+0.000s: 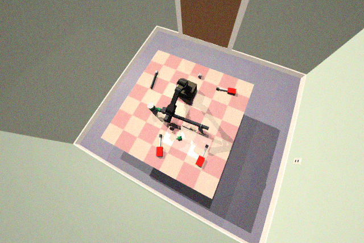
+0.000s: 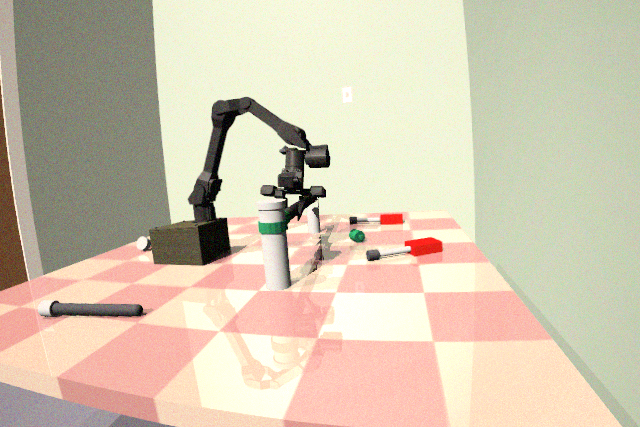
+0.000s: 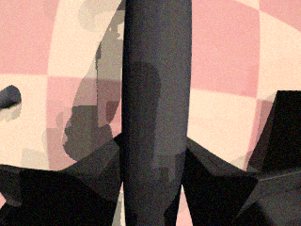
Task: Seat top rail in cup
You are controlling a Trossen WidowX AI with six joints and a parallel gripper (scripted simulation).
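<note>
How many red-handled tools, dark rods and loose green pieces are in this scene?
Red-handled tools: 3
Dark rods, the held rail and the loose rod: 2
Loose green piece: 1
Total: 6

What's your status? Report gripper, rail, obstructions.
Gripper shut on rail. Rail's end up by the green band on the big post; seating can't be judged. No visible obstruction.

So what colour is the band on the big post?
Green; the band shows best in the exterior view, near the post top.
</note>
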